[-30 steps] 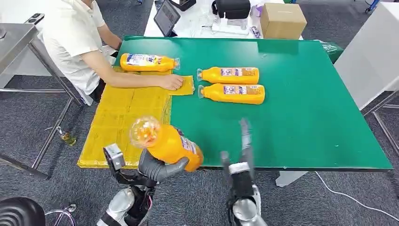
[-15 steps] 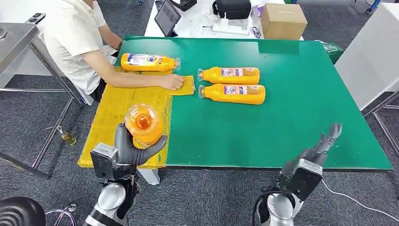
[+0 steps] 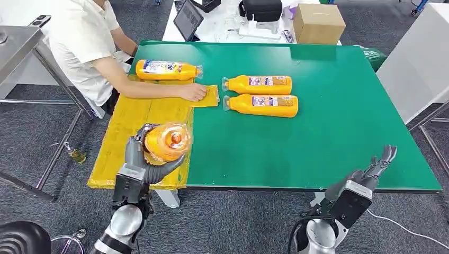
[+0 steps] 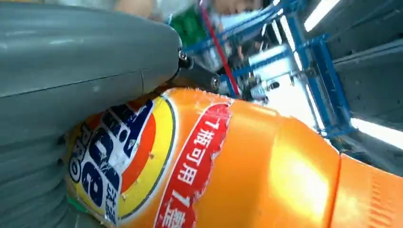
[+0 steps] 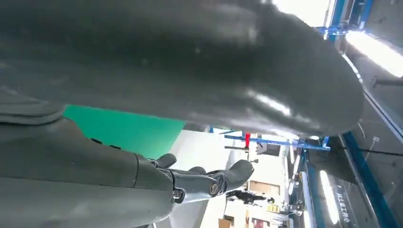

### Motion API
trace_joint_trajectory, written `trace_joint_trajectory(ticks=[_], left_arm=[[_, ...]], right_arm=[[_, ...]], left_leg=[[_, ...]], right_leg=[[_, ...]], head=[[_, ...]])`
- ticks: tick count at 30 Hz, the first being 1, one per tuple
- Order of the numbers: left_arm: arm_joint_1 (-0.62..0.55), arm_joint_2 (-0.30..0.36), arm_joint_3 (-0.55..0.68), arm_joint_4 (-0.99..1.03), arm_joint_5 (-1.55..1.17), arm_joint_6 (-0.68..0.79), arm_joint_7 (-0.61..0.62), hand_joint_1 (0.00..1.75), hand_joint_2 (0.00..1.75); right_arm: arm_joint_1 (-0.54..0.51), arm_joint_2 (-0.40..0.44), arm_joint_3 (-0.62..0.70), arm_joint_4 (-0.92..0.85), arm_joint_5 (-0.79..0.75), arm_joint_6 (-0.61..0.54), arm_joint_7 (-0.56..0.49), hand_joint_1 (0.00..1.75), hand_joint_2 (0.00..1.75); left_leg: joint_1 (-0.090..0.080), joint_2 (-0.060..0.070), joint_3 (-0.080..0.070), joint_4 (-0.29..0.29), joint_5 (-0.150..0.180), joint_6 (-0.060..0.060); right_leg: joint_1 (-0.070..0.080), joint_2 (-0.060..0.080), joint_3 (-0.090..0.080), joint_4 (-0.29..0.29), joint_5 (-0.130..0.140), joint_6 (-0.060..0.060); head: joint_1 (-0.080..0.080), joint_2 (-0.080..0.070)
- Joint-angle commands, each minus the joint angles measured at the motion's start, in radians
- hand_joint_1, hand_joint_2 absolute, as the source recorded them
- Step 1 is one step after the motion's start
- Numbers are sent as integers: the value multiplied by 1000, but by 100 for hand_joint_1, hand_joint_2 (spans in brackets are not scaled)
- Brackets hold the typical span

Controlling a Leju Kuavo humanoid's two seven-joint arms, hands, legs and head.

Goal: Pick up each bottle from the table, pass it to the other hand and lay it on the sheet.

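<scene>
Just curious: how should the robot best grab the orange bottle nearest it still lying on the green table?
Probably around the middle of the nearer bottle, at its label, coming from above: it lies flat on its side, and the bottle beside it leaves little gap.

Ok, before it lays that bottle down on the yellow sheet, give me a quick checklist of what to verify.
1. Held bottle gripped by the left hand: ok.
2. Bottle over the yellow sheet: ok, it hangs above the near part.
3. Landing spot free: ok, the bottle on the sheet lies at the far end.
4. Person's hand away from the drop spot: ok, it rests on the far end of the sheet.
5. Right hand out of the way: ok, open, at the table's near right edge.
6. Bottle tilt for laying flat: not yet, its cap end points up.
</scene>
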Motion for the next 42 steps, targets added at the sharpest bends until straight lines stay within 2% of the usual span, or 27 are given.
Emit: trace_joint_trajectory(ticks=[1,4,5,6,9,10,13,14,16,17,18,19,20,23,24,25,26,30,37,42], left_arm=[[-290,54,-92,494,-517,-48,185,166,175],[-350,56,-121,573,-544,-152,203,166,175],[-360,56,-122,587,-546,-163,205,145,175],[-378,56,-125,617,-546,-183,205,150,175],[-386,55,-120,632,-537,-192,201,150,175],[-399,51,-97,657,-502,-204,182,162,175],[-446,51,-100,707,-509,-225,183,169,175],[-462,48,-104,726,-512,-234,183,171,175],[-500,38,-119,763,-533,-255,195,162,175],[-523,27,-122,793,-534,-273,200,145,175],[-532,21,-119,804,-532,-276,206,119,175],[-548,10,-121,831,-534,-284,213,138,175],[-552,4,-120,843,-533,-286,217,138,175],[-549,-22,-107,877,-523,-276,240,110,175],[-540,-30,-106,888,-528,-253,253,42,175],[-517,-39,-102,895,-530,-200,247,10,175],[-505,-44,-86,895,-516,-170,239,0,175],[-444,-41,-65,960,-500,-117,224,0,175],[-444,-41,-65,960,-500,-117,224,0,175],[-451,-44,-56,993,-492,-146,230,0,175]], right_arm=[[-91,-69,123,196,-64,2,3,0,0],[-102,-96,173,240,-87,2,3,0,0],[-103,-101,184,245,-94,2,3,0,0],[-104,-111,202,254,-103,2,3,0,0],[-105,-120,221,262,-112,6,3,0,0],[-104,-133,242,270,-124,13,3,0,0],[-111,-136,251,287,-132,26,3,0,0],[-112,-135,253,290,-132,26,3,0,0],[-118,-133,254,303,-134,33,3,0,0],[-123,-133,256,312,-132,37,3,0,0],[-124,-133,256,315,-134,40,3,0,0],[-127,-131,259,321,-134,45,3,0,0],[-128,-131,260,324,-135,47,3,0,0],[-129,-125,260,342,-138,54,3,0,0],[-128,-123,259,349,-139,53,3,0,0],[-131,-119,258,358,-144,58,3,0,0],[-129,-118,259,359,-144,61,3,0,0],[-129,-110,264,387,-145,66,3,0,0],[-129,-110,264,387,-145,66,3,0,0],[-128,-112,256,399,-147,62,3,0,0]], left_leg=[[1,-1,8,-3,1,1],[1,2,5,-2,1,0],[1,3,7,-2,0,1],[1,2,6,-1,1,0],[1,2,5,-1,1,0],[1,3,7,-1,0,0],[1,2,4,-1,1,0],[2,3,10,-2,-1,1],[1,2,4,0,1,0],[2,1,5,0,1,0],[1,1,3,0,2,0],[1,1,4,0,1,0],[1,1,5,0,1,0],[2,0,5,0,1,0],[1,0,6,-1,1,1],[1,1,4,0,1,0],[1,2,6,-1,1,1],[0,5,10,-3,-1,1],[0,2,4,-1,1,0],[1,4,6,-1,0,1]], right_leg=[[2,-2,9,-3,0,-4],[2,0,5,-2,1,-3],[2,1,7,-3,1,-4],[2,0,5,-2,2,-5],[1,0,4,-1,2,-5],[2,0,6,-2,2,-6],[2,0,3,-1,2,-5],[3,0,9,-2,1,-7],[2,-1,4,-1,2,-5],[3,-1,5,0,1,-6],[1,0,2,0,2,-5],[2,-2,4,0,2,-5],[2,-1,5,0,1,-6],[2,-2,5,-1,1,-6],[2,-3,7,-2,1,-6],[2,0,4,-1,2,-5],[2,0,6,-2,1,-5],[1,2,9,-3,1,-6],[1,0,3,-1,1,-5],[2,1,6,-1,1,-6]], head=[[0,0],[-1,0],[0,0],[0,0],[0,0],[0,0],[0,0],[0,0],[0,0],[0,0],[0,0],[0,0],[0,0],[0,0],[0,0],[0,0],[0,0],[0,0],[0,0],[0,0]])
